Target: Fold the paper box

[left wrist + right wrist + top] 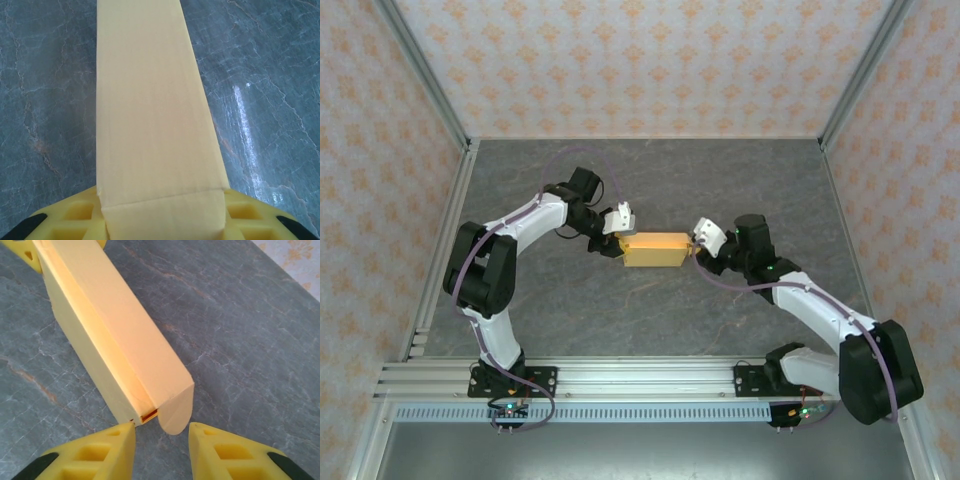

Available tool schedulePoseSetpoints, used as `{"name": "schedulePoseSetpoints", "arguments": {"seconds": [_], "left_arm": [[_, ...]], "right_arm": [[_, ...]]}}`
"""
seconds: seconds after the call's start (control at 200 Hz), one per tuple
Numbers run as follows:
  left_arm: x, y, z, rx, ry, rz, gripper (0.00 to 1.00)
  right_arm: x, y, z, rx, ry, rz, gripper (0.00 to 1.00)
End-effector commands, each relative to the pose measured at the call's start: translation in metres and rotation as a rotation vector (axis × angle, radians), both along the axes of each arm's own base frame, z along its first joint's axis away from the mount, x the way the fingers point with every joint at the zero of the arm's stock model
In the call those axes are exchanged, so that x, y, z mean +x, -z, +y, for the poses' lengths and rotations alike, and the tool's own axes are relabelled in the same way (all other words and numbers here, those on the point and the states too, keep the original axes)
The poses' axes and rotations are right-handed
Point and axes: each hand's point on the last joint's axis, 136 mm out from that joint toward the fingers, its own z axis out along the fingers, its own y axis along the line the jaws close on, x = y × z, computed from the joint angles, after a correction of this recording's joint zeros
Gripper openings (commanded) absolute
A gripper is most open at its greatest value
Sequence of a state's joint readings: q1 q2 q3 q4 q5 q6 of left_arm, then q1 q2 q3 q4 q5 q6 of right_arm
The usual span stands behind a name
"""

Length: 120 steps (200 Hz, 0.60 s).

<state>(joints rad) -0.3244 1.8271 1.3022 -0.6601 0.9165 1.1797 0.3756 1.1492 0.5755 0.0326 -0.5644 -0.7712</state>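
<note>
Our left gripper [162,222] pinches the rectangular orange-tan cardboard box [658,249]; our right gripper [161,440], jaws spread, flanks its untucked end flap [176,410], which a skewed push could crumple.

The paper box [657,249] lies lengthwise at the middle of the surface [650,330], well out from the near edge. The left hand [620,222] is at the box's left end, with a finger on either side of that end. The right hand [705,238] is at the box's right end, its fingers [100,452] apart just in front of the end flap [176,410], and one fingertip is right beside the box's lower corner.
</note>
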Motion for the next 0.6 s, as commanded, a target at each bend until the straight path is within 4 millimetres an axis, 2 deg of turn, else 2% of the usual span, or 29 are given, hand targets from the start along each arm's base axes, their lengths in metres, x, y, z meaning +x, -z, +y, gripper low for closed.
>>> {"name": "schedulePoseSetpoints", "arguments": {"seconds": [0.0, 0.215, 0.365, 0.395, 0.596], "left_arm": [[0.004, -0.007, 0.001, -0.008, 0.008, -0.005, 0.31], [0.004, -0.007, 0.002, -0.006, 0.011, -0.004, 0.31], [0.003, -0.006, 0.002, -0.005, 0.015, -0.004, 0.31], [0.003, -0.006, 0.002, -0.005, 0.016, -0.005, 0.31], [0.002, -0.006, 0.001, -0.004, 0.020, -0.005, 0.31]], "right_arm": [[-0.005, -0.006, 0.008, 0.016, -0.047, 0.019, 0.34], [-0.001, -0.005, 0.010, 0.024, -0.042, 0.012, 0.33], [0.007, -0.015, 0.013, 0.047, -0.036, -0.031, 0.28], [0.008, -0.008, 0.012, 0.039, -0.034, -0.013, 0.28], [0.010, -0.010, 0.011, 0.035, -0.026, -0.026, 0.28]]}}
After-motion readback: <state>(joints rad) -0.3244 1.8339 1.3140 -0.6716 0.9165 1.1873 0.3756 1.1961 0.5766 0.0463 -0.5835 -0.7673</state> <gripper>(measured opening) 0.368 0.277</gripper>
